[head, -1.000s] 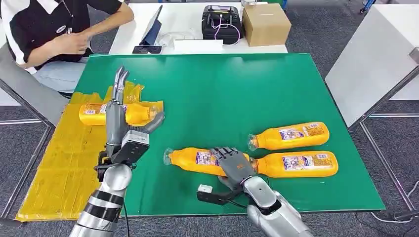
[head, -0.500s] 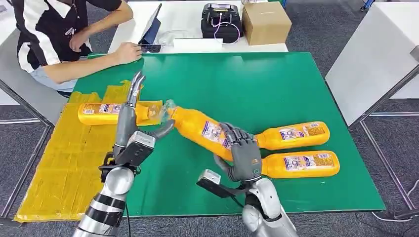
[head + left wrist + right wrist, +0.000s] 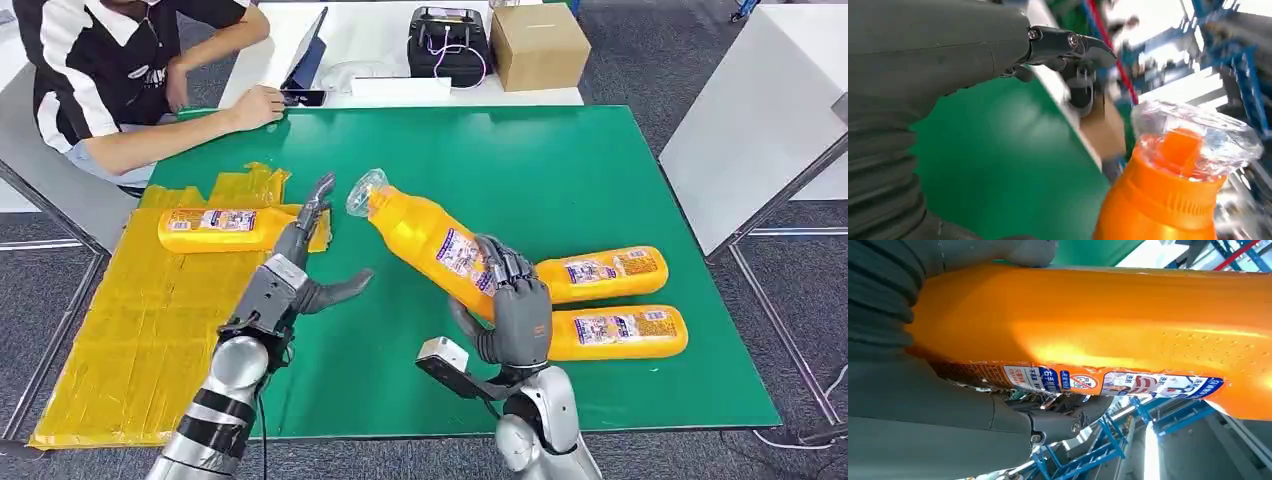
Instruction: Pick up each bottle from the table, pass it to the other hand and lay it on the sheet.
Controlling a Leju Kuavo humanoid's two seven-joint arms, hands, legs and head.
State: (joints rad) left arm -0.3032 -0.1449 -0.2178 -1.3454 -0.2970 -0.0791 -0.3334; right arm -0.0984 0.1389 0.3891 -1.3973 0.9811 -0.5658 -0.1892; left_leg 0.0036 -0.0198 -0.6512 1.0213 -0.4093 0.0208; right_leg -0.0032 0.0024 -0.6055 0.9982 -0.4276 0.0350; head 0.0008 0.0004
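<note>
- Your right robot hand point(image 3: 517, 318) grasps an orange bottle point(image 3: 432, 241) around its lower body and holds it lifted off the green surface point(image 3: 560, 180), tilted, with its plastic-wrapped cap point(image 3: 365, 190) pointing up and toward the left side.
- In the right wrist view the same bottle point(image 3: 1108, 335) lies across the palm, the thick thumb on one side and the dark fingers point(image 3: 1068, 420) curled under its printed label.
- Your left robot hand point(image 3: 300, 270) is released and grasps nothing: fingers apart, thumb spread out toward the lifted bottle, not touching it.
- In the left wrist view the bottle's cap point(image 3: 1193, 145) and orange shoulder show just beyond the open fingers point(image 3: 1073, 50), with a gap between them; the picture is blurred there.
- A second orange bottle point(image 3: 218, 229) lies on its side on the yellow sheet point(image 3: 130, 330), which covers the left edge of the surface and hangs past it.
- Two more orange bottles lie on their sides on the bare green surface to the right, one point(image 3: 600, 274) just behind the other point(image 3: 615, 333), both close to your right robot hand.
- A person point(image 3: 120, 80) sits at the far left corner, one hand point(image 3: 262, 103) resting at the edge of the surface.
- On the white table point(image 3: 395, 95) behind stand a tablet point(image 3: 308, 60), a black controller point(image 3: 448, 45) and a cardboard box point(image 3: 538, 45).
</note>
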